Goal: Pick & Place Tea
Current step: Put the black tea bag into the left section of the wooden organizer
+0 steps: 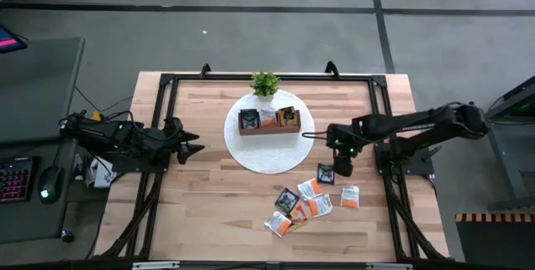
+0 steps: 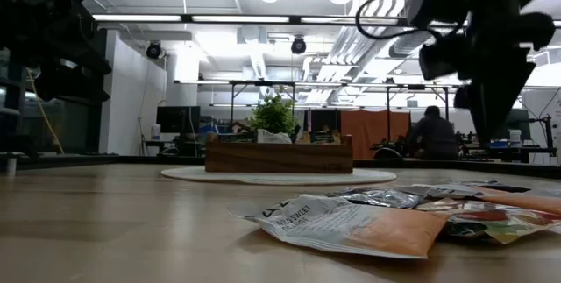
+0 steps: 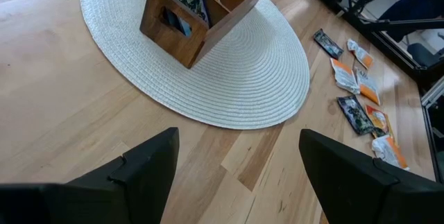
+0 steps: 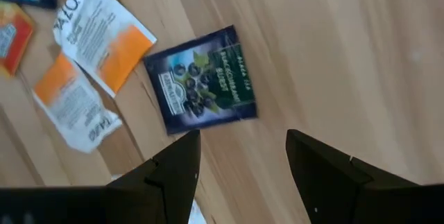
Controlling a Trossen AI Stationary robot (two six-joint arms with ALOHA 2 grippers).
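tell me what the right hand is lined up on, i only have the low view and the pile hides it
observer: the right hand hangs open and empty right by a dark blue sachet that lies flat on the table, on the side of the pile nearest the round mat.
operator: anything lying on top of that sachet
observer: no, the right wrist view shows its whole face bare; a white and orange sachet lies close beside it.
operator: and where's the left hand
observer: the left hand is open and holds nothing, off the mat's left side in the high view.
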